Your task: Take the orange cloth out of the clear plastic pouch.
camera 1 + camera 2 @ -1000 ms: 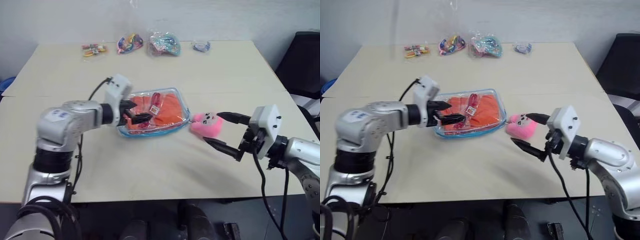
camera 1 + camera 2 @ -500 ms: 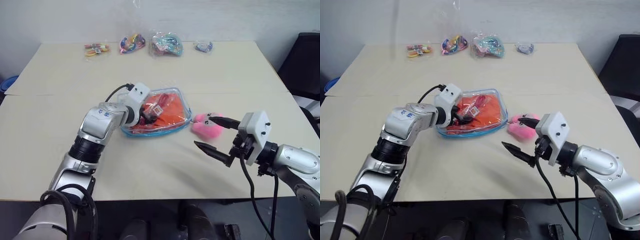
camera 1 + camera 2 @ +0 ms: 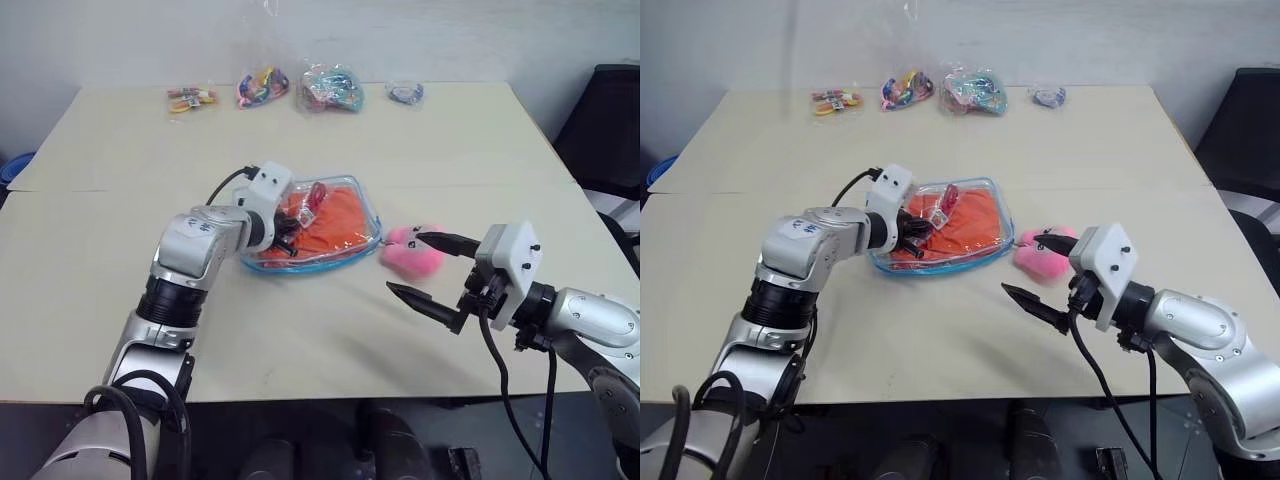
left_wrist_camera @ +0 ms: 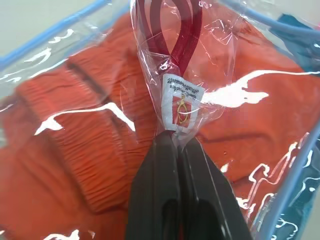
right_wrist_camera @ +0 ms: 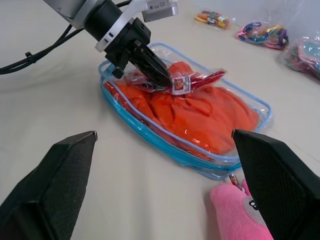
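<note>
Black fingers of the right gripper [image 3: 430, 268] stand spread wide with nothing between them, nearest the table's front edge and to the right of the clear plastic pouch [image 3: 330, 255], which serves as the landmark for everything else. Just beyond that gripper's upper finger lies a pink plush toy [image 3: 412, 252], close beside the pouch's right end; whether it touches the blue trim cannot be told. The pouch lies flat near the middle of the beige table [image 3: 330, 340], its light blue zipper edge running around rounded corners. The orange cloth [image 5: 200, 112] is inside the pouch, bunched and folded under the clear plastic and filling most of it. At the pouch's left part the left gripper [image 4: 178, 145] points to the right and down, its two fingers pressed together on a small clear packet [image 4: 175, 60] that rests on top of the pouch. That packet holds dark red loops and a white printed label [image 4: 180, 102], and the fingertips pinch it at the label end. From the right wrist view the packet stretches from the closed fingertips across the orange bulge. Far behind the pouch, along the table's back edge, sits a row of small clear bags of colourful items [image 3: 300, 88]. Off the table, to the right of the pouch and further back, stands a black chair [image 3: 605, 130].
</note>
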Tool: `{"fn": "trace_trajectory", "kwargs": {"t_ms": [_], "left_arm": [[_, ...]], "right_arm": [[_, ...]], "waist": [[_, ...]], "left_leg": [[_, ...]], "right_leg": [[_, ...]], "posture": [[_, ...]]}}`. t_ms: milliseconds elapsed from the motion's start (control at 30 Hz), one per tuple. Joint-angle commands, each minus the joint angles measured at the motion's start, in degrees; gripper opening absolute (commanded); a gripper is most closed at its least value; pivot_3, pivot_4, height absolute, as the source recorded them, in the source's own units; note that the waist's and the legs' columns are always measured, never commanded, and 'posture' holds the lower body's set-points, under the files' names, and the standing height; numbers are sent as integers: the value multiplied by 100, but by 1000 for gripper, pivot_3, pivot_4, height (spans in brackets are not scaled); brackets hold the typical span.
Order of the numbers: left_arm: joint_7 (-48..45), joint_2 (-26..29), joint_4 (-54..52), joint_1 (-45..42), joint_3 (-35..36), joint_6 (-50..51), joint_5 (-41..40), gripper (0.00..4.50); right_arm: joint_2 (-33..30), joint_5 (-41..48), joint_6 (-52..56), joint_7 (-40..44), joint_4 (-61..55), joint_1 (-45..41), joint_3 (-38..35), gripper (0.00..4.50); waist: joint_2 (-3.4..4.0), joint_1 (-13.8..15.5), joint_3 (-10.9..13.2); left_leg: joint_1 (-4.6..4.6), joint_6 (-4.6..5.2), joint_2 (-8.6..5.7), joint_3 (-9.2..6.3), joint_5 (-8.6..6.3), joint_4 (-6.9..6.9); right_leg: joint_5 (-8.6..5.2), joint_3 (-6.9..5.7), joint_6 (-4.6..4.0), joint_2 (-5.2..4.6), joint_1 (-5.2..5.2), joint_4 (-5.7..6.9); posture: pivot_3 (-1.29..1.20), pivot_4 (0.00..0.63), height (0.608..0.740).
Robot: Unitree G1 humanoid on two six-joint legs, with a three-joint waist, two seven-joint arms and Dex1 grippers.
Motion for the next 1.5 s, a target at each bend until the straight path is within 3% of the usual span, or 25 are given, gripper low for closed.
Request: {"fn": "trace_trajectory", "kwargs": {"t_ms": [33,300,400,567,733,1033,1133,1233,1367,1500], "left_arm": [[364,652,-63,62,1042,-233,225,32],[365,2258,492,1410,2122,-730,586,32],[403,2467,849,2034,2561,-931,610,32],[472,2342,844,2609,2804,-1049,573,32],[570,2233,511,2826,3063,-982,506,1120],[-88,2695,337,2622,3502,-914,26,3862],[-1197,2938,47,2331,3755,-931,-853,3862],[-2458,3163,-707,2571,3584,-1292,-1498,3862],[-3698,3327,-1925,2755,2858,-1368,-2312,3862],[-4188,3292,-2822,2572,1948,-1418,-2735,3862]], "right_arm": [[-129,179,-92,308,-28,-218,50,4500],[-282,429,-99,964,160,-549,209,4500],[-290,387,-134,1141,332,-718,334,4500],[-286,302,-176,1303,565,-893,415,4500],[-349,227,-229,1417,672,-895,434,4500],[-353,37,-246,1142,730,-680,188,4500],[-282,-239,-275,752,860,-541,40,4500],[-232,-428,-238,453,970,-430,-26,4500],[-99,-587,-87,13,1078,-300,-40,4500],[87,-775,35,-393,1248,-209,60,4500]], "waist": [[0,-41,0],[-3,-88,-1],[-9,-86,-2],[-22,23,-5],[-22,11,-6],[-24,4,-6],[-36,25,-7],[-37,3,-7],[-31,-36,-4],[-26,-80,-1]], "left_leg": [[1,0,4,3,0,-2],[48,-5,5,8,-1,-23],[47,-5,4,4,-1,-21],[45,-7,5,2,-2,-20],[47,-9,4,5,-4,-22],[47,-12,8,7,-5,-23],[42,-12,8,0,-5,-19],[44,-14,6,3,-7,-21],[49,-17,9,10,-9,-31],[51,-18,10,14,-8,-24]], "right_leg": [[0,0,0,3,-1,0],[-3,-2,-5,0,2,-2],[-3,-3,-4,-4,2,-3],[-3,-6,-5,-5,2,-3],[-3,-6,-5,-8,3,-3],[-3,-7,-6,-5,1,-3],[-3,-13,-6,-7,1,-3],[-4,-12,-7,-10,2,-4],[-9,-12,-14,-10,-1,-4],[-9,-7,-15,-6,2,0]], "posture": [[0,150,740],[0,150,740],[0,150,740],[0,150,740],[0,150,740],[0,150,740],[0,150,740],[0,150,740],[0,150,740],[0,150,740]]}}
